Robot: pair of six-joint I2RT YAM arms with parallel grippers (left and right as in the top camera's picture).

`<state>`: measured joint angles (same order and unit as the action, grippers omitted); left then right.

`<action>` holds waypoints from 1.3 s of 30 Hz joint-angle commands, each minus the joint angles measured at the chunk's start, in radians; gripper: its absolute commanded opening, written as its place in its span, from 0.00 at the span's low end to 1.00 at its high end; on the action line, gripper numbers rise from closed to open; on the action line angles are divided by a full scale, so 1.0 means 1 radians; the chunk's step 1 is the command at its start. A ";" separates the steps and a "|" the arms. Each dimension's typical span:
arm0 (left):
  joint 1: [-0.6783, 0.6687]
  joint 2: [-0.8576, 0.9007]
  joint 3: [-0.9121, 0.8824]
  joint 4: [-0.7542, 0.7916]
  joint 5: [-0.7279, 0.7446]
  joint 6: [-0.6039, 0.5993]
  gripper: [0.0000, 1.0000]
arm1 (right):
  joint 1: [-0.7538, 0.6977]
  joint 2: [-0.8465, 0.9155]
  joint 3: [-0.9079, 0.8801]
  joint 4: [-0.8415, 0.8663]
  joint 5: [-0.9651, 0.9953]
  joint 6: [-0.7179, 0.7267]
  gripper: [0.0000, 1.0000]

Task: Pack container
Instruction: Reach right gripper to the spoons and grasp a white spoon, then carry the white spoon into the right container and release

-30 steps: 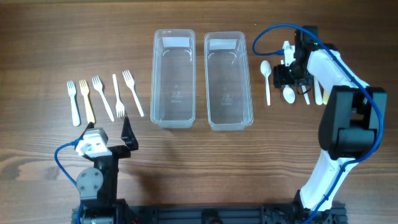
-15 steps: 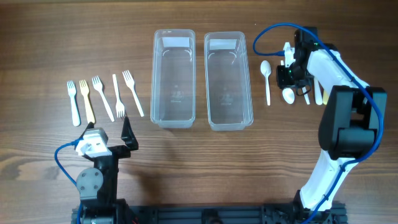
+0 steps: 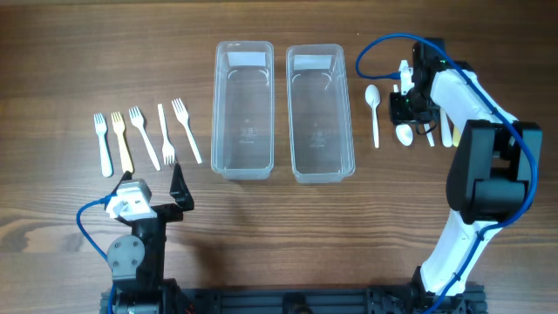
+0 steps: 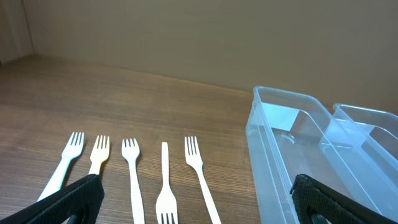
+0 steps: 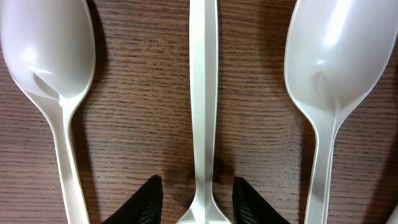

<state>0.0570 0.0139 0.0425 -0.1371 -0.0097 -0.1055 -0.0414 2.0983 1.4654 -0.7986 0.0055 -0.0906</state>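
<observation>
Two clear empty containers stand side by side mid-table, the left one and the right one. Several white and cream forks lie in a row at the left. White spoons lie right of the containers, one apart from the rest. My right gripper hangs low over the spoons. In the right wrist view its open fingers straddle the handle of the middle spoon, with a spoon bowl on each side. My left gripper is open and empty, just in front of the forks.
The left wrist view shows the left container and the right one to the right of the forks. A blue cable loops above the right arm. Bare wood lies in front of the containers.
The right gripper has shifted very slightly over the spoons. The left arm, forks and containers have not moved.
</observation>
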 commanded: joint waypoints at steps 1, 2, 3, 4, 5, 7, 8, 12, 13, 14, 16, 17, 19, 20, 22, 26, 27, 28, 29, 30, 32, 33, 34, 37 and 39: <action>-0.008 -0.007 -0.007 0.003 0.009 0.023 1.00 | -0.004 0.031 0.013 0.007 0.024 0.011 0.37; -0.008 -0.007 -0.007 0.003 0.009 0.023 1.00 | -0.004 0.039 0.013 0.007 0.025 0.011 0.38; -0.008 -0.007 -0.007 0.003 0.009 0.023 1.00 | -0.004 0.042 0.013 0.006 0.025 0.011 0.40; -0.008 -0.007 -0.007 0.003 0.009 0.023 1.00 | -0.004 0.050 0.013 0.010 0.025 0.008 0.41; -0.008 -0.007 -0.007 0.003 0.009 0.023 1.00 | -0.004 0.051 0.013 0.012 0.025 0.003 0.42; -0.008 -0.007 -0.007 0.003 0.009 0.023 1.00 | -0.004 0.053 0.013 0.013 0.025 -0.013 0.31; -0.008 -0.007 -0.007 0.003 0.009 0.023 1.00 | -0.004 0.052 0.014 0.013 0.025 -0.013 0.21; -0.008 -0.007 -0.007 0.003 0.009 0.023 1.00 | -0.004 0.047 0.022 -0.003 0.063 -0.011 0.04; -0.008 -0.007 -0.007 0.003 0.009 0.023 1.00 | -0.004 0.042 0.034 -0.015 0.085 -0.011 0.04; -0.008 -0.007 -0.007 0.003 0.009 0.023 1.00 | -0.004 0.032 0.056 -0.036 0.114 -0.011 0.04; -0.008 -0.007 -0.007 0.003 0.009 0.023 1.00 | -0.004 0.001 0.116 -0.080 0.149 -0.011 0.04; -0.008 -0.007 -0.007 0.003 0.009 0.023 1.00 | -0.004 -0.023 0.177 -0.124 0.142 -0.011 0.04; -0.008 -0.007 -0.007 0.003 0.009 0.023 1.00 | 0.003 -0.062 0.272 -0.191 0.088 0.031 0.04; -0.008 -0.007 -0.007 0.003 0.009 0.023 1.00 | 0.010 -0.084 0.320 -0.223 0.038 0.056 0.04; -0.008 -0.007 -0.007 0.003 0.009 0.023 1.00 | 0.030 -0.126 0.380 -0.256 -0.048 0.076 0.04; -0.008 -0.007 -0.007 0.003 0.009 0.023 1.00 | 0.122 -0.207 0.390 -0.257 -0.142 0.177 0.04; -0.008 -0.007 -0.007 0.003 0.009 0.023 1.00 | 0.145 -0.207 0.390 -0.261 -0.146 0.201 0.04; -0.008 -0.007 -0.007 0.003 0.009 0.023 1.00 | 0.170 -0.207 0.389 -0.265 -0.159 0.211 0.04; -0.008 -0.007 -0.007 0.003 0.009 0.023 1.00 | 0.196 -0.204 0.387 -0.266 -0.170 0.222 0.04; -0.008 -0.007 -0.007 0.003 0.009 0.023 1.00 | 0.222 -0.202 0.383 -0.265 -0.173 0.235 0.04; -0.008 -0.007 -0.007 0.003 0.009 0.023 1.00 | 0.280 -0.195 0.373 -0.259 -0.172 0.251 0.04; -0.008 -0.007 -0.007 0.003 0.009 0.023 1.00 | 0.305 -0.186 0.373 -0.257 -0.172 0.253 0.04; -0.008 -0.007 -0.007 0.003 0.009 0.023 1.00 | 0.339 -0.170 0.373 -0.257 -0.171 0.258 0.04; -0.008 -0.005 -0.007 0.003 0.009 0.023 1.00 | 0.406 -0.111 0.372 -0.261 -0.151 0.281 0.04; -0.008 -0.005 -0.007 0.003 0.009 0.023 1.00 | 0.432 -0.070 0.371 -0.261 -0.153 0.281 0.04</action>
<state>0.0570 0.0139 0.0425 -0.1371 -0.0097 -0.1055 0.3500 1.9438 1.8481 -1.0565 -0.1421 0.1539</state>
